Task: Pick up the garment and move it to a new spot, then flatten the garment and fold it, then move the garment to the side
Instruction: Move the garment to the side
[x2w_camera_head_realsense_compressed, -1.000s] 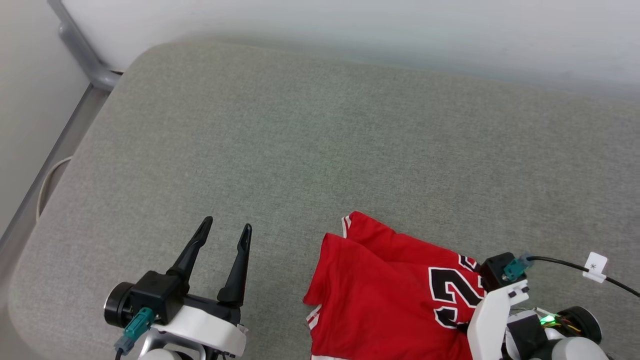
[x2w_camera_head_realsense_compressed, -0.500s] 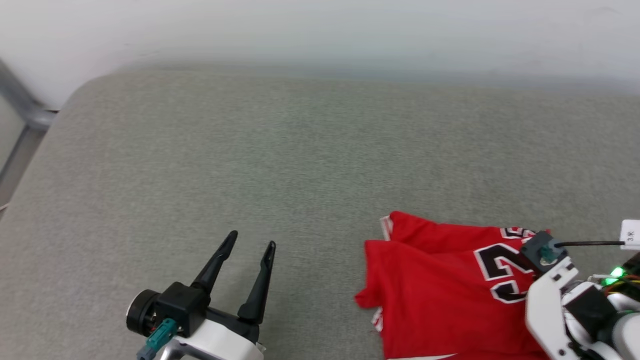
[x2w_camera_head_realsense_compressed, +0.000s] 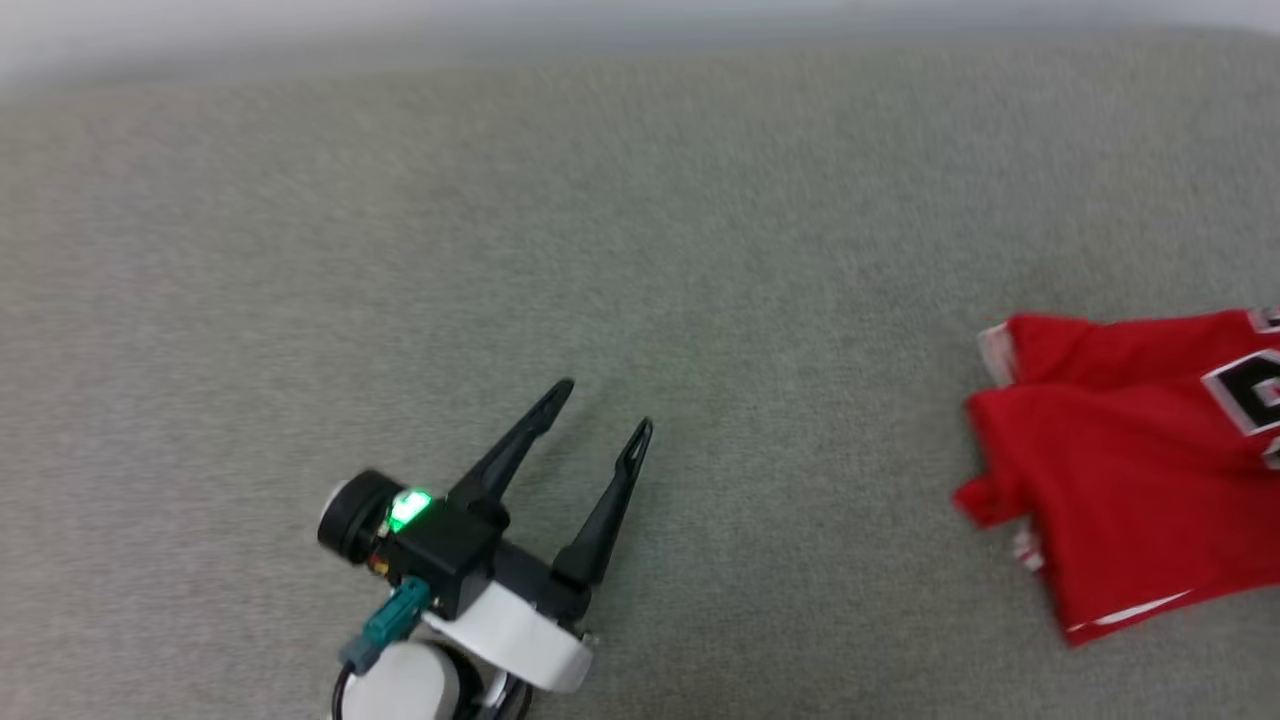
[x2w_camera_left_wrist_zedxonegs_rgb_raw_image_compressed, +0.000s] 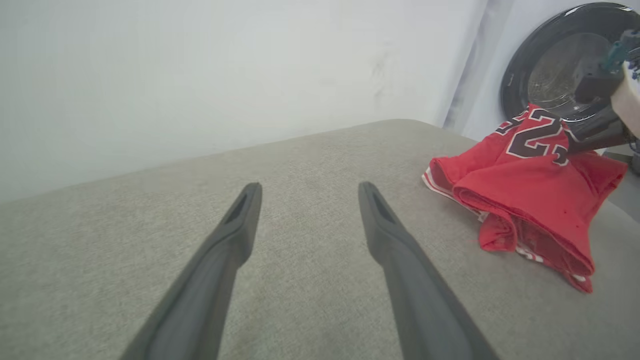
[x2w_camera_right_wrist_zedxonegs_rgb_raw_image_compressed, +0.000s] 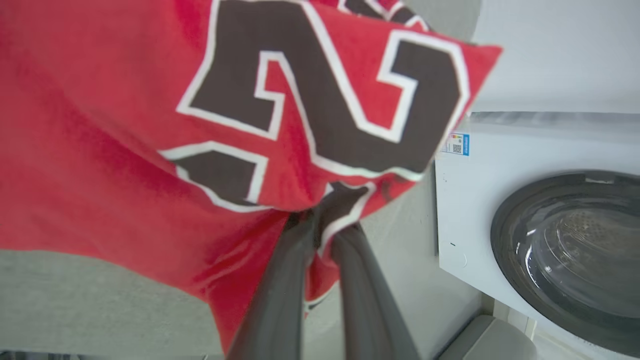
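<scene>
The garment (x2w_camera_head_realsense_compressed: 1130, 460) is a red jersey with a black, white-edged number, bunched at the right edge of the grey cushion (x2w_camera_head_realsense_compressed: 640, 250) in the head view. In the left wrist view the garment (x2w_camera_left_wrist_zedxonegs_rgb_raw_image_compressed: 525, 190) sits at the right, its far part raised by my right gripper's dark fingers (x2w_camera_left_wrist_zedxonegs_rgb_raw_image_compressed: 592, 137). The right wrist view shows my right gripper (x2w_camera_right_wrist_zedxonegs_rgb_raw_image_compressed: 325, 225) shut on a fold of the garment (x2w_camera_right_wrist_zedxonegs_rgb_raw_image_compressed: 125, 125) just below the number. My left gripper (x2w_camera_head_realsense_compressed: 605, 405) stands open over bare cushion, well left of the garment, and its fingers (x2w_camera_left_wrist_zedxonegs_rgb_raw_image_compressed: 235, 235) hold nothing.
A white washing machine (x2w_camera_right_wrist_zedxonegs_rgb_raw_image_compressed: 500, 165) with a round dark door (x2w_camera_right_wrist_zedxonegs_rgb_raw_image_compressed: 570, 255) stands just beyond the cushion's right end, and the door (x2w_camera_left_wrist_zedxonegs_rgb_raw_image_compressed: 550, 65) is behind the garment in the left wrist view. A pale wall (x2w_camera_left_wrist_zedxonegs_rgb_raw_image_compressed: 225, 75) runs along the cushion's far side.
The head camera has shifted. Against the cushion, the garment has travelled right with my right gripper, which has left the head view. The left gripper stays open.
</scene>
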